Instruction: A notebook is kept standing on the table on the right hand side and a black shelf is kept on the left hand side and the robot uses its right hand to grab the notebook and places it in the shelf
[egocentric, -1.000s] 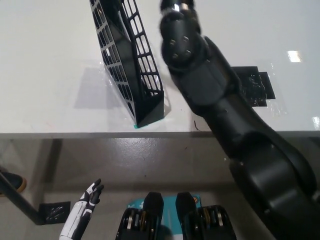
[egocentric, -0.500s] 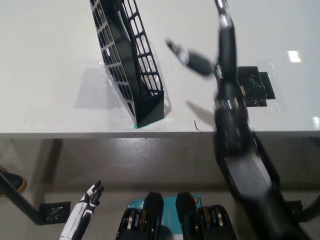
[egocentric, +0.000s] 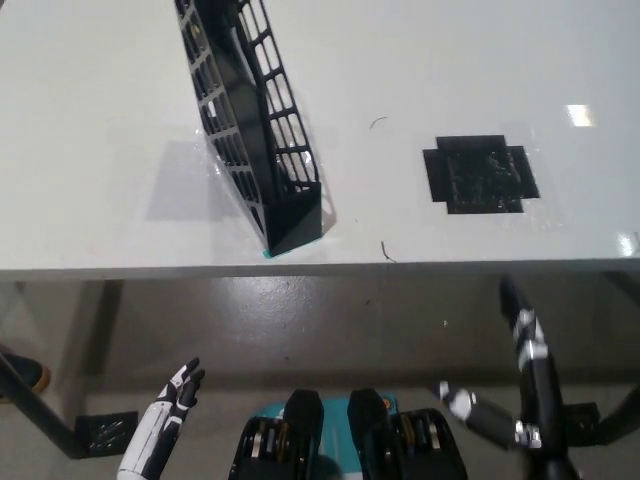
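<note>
black shelf (egocentric: 250, 130) on white table (egocentric: 100, 120), both hands held below the edge
right hand (egocentric: 515, 400) is spread wide, empty; left hand (egocentric: 175, 395) is open, resting low.

One black shelf (egocentric: 250, 130) — a wire-grid file holder, standing on the table (egocentric: 100, 120) near its front edge. One white table. One black patch (egocentric: 480, 175) on the tabletop, looks like tape, well right of the shelf. Two robot hands in view — one white left hand (egocentric: 175, 395) at lower left below the table edge, one black right hand (egocentric: 510, 400) at lower right, also below the table edge. One small black pad (egocentric: 105, 432) on the floor at lower left. Notebooks visible: zero.
</note>
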